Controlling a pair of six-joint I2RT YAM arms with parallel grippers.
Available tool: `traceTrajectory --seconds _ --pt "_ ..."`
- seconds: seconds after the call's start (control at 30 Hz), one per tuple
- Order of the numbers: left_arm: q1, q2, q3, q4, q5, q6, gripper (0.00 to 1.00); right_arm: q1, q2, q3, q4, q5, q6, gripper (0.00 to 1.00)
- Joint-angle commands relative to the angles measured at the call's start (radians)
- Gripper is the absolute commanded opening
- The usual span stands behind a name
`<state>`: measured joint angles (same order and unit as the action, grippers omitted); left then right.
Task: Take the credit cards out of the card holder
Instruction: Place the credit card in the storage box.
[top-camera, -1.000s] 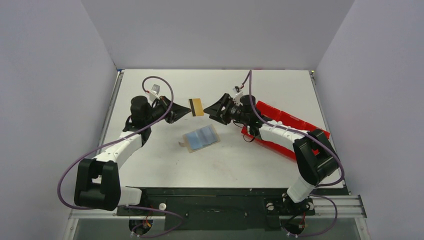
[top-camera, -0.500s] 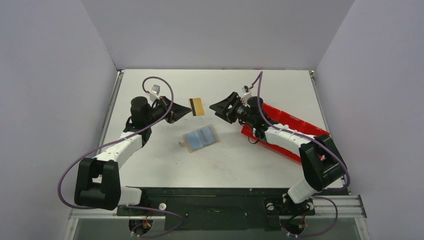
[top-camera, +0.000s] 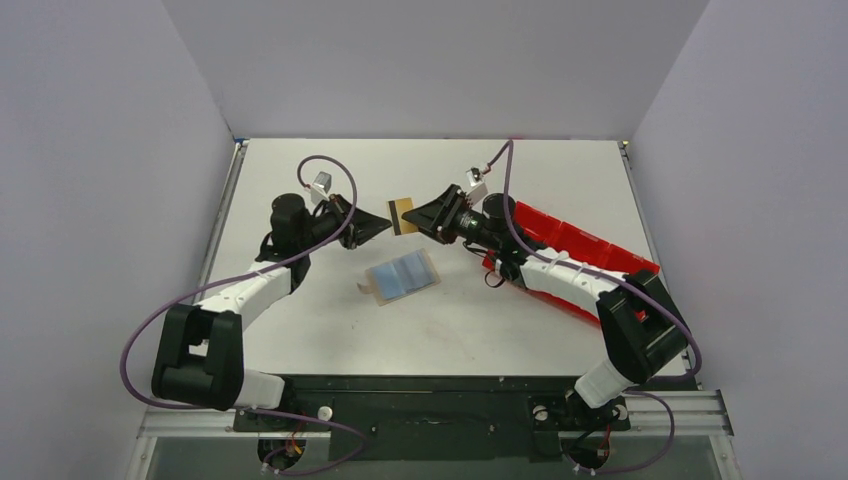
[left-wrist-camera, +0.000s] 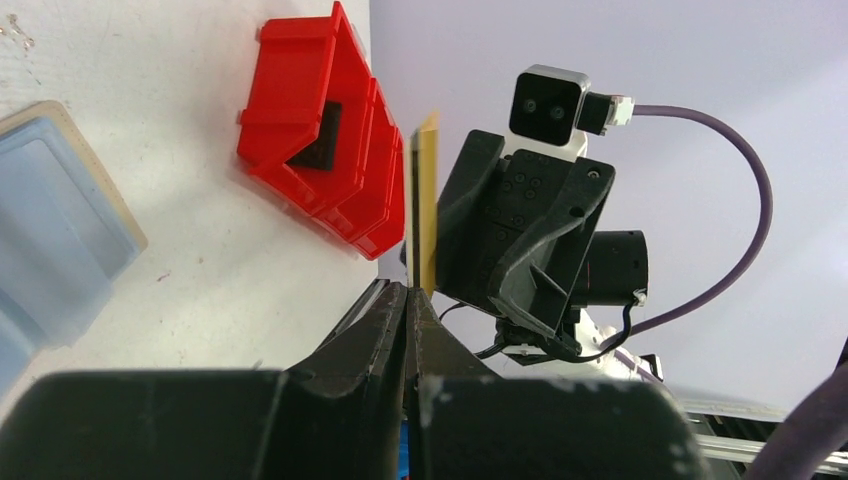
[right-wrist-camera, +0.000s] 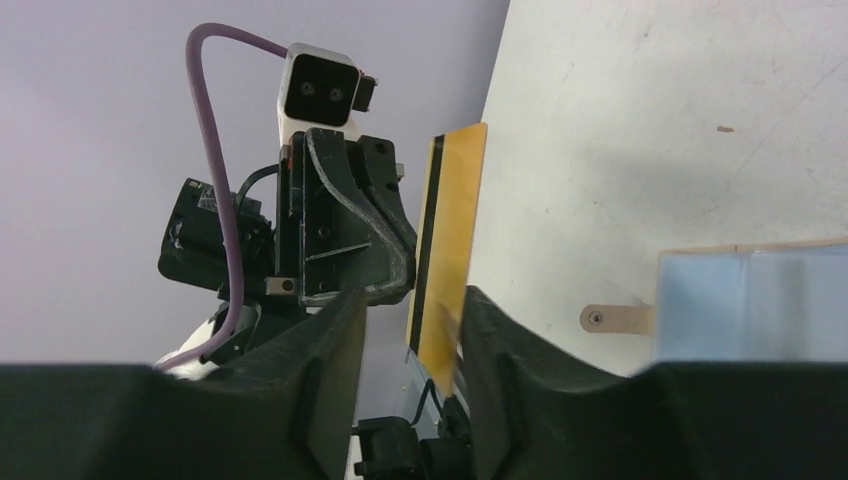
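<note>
Above the matte white table (top-camera: 320, 330), at 12 o'clock from the card holder (top-camera: 402, 276), a thin, stiff gold credit card (top-camera: 400, 210) with a black stripe is held flat. The left gripper (top-camera: 386, 223) pinches its 9 o'clock edge, black fingers pressed tight together. The right gripper (top-camera: 414, 220) straddles the opposite edge, jaws parted, with a gap on one side. The holder lies unfolded flat, pale blue pockets inside a tan rim. A glossy red plastic tray (top-camera: 585, 248) sits at its 3 o'clock.
</note>
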<state>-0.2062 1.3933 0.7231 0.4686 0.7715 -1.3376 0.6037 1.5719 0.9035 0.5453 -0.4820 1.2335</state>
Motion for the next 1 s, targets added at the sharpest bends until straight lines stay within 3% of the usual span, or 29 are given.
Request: traceTrajectory --seconds 0.0,0.23,0.33,0.43,0.5,0.63,0.77,0.97 --pt "-0.010 0.013 0.001 0.086 0.027 -0.016 0.00 -0.002 0.010 0.046 0.061 -0.011 0.000 0.29" --pt "-0.021 0.024 0.002 0.103 0.040 -0.020 0.00 0.000 0.017 0.058 0.024 -0.016 -0.017 0.00" --pt "-0.022 0.024 0.008 0.080 0.045 -0.006 0.00 0.000 0.002 0.057 -0.024 0.005 -0.044 0.00" --pt "-0.021 0.021 0.028 0.014 0.043 0.034 0.17 -0.001 -0.026 0.057 -0.101 0.045 -0.104 0.00" --pt "-0.021 0.014 0.043 -0.056 0.037 0.079 0.26 -0.001 -0.050 0.057 -0.165 0.086 -0.145 0.00" --pt "-0.020 -0.013 0.095 -0.254 -0.011 0.204 0.34 0.000 -0.102 0.049 -0.280 0.170 -0.212 0.00" --pt "-0.034 -0.039 0.189 -0.616 -0.141 0.411 0.38 -0.006 -0.169 0.024 -0.425 0.285 -0.263 0.00" --pt "-0.104 -0.045 0.282 -0.886 -0.364 0.566 0.40 -0.038 -0.310 -0.058 -0.633 0.516 -0.301 0.00"
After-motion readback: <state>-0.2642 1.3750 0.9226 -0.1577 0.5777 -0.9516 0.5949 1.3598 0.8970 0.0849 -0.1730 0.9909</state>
